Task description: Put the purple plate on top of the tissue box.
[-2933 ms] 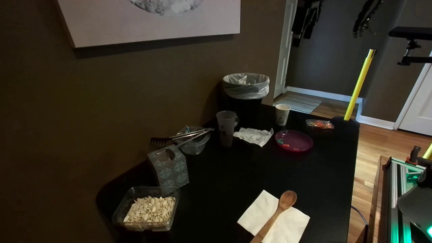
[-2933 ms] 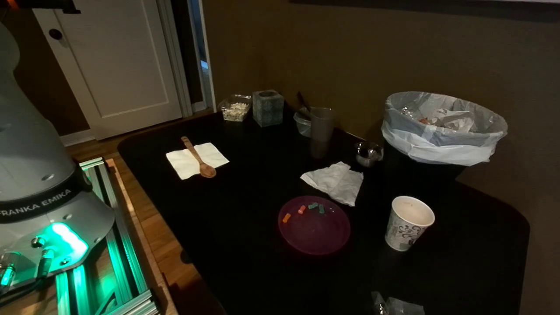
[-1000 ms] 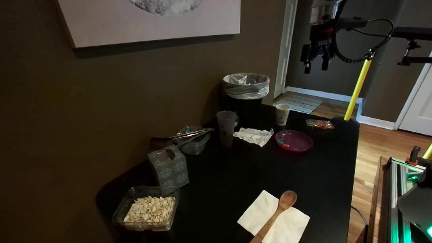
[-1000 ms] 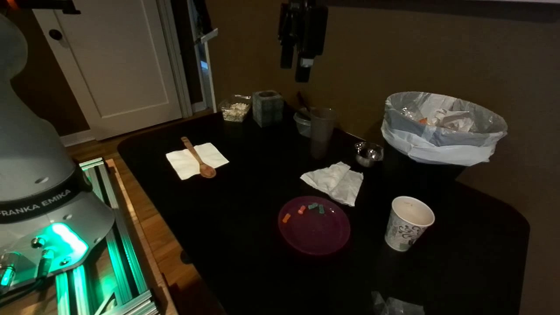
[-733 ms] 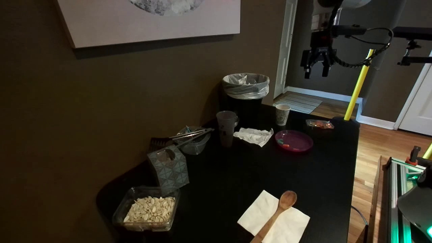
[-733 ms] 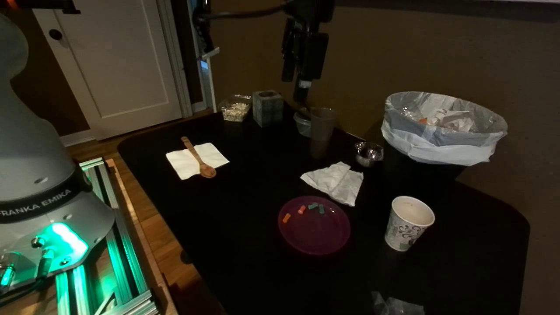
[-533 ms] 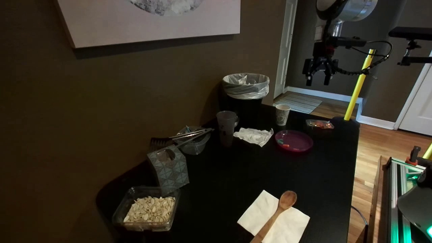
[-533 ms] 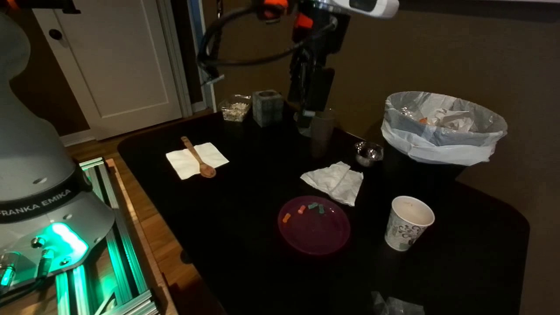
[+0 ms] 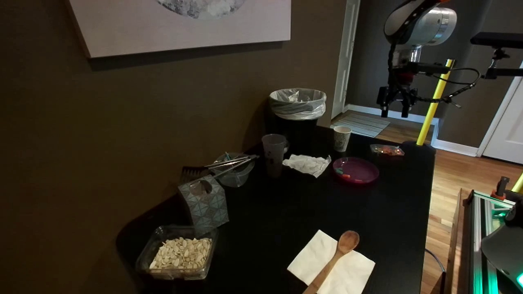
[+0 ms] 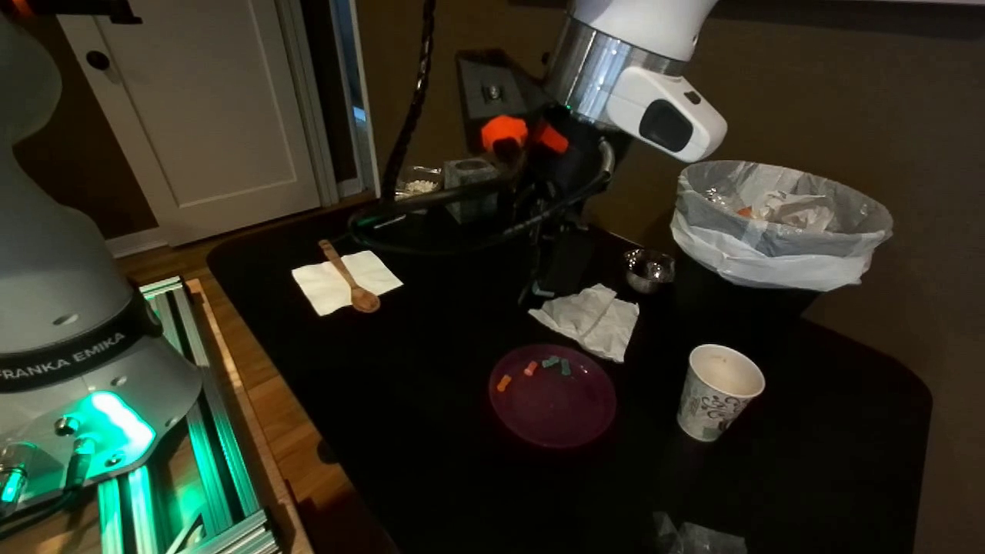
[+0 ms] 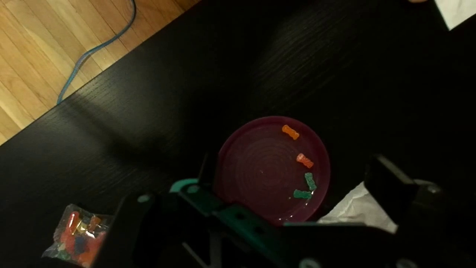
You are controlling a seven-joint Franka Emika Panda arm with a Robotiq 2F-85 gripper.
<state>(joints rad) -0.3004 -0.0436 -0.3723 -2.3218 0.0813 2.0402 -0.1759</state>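
The purple plate lies flat on the black table and holds several small gummy candies. It also shows in an exterior view and in the wrist view. The grey patterned tissue box stands near the wall with an opening in its top. It is partly hidden by my arm and cable in an exterior view. My gripper is open and empty, in the air above the table. In the wrist view, its fingers stand wide apart, with the plate below and between them, partly covered by the left finger.
A crumpled napkin and a paper cup are near the plate. A candy packet, a tall clear cup, a bowl with utensils, a seed tub, a spoon on a napkin and a bin stand around.
My gripper was out of view in the oldest exterior frames. It has come into view and moved down toward the table, staying open. The plate and tissue box have not moved.
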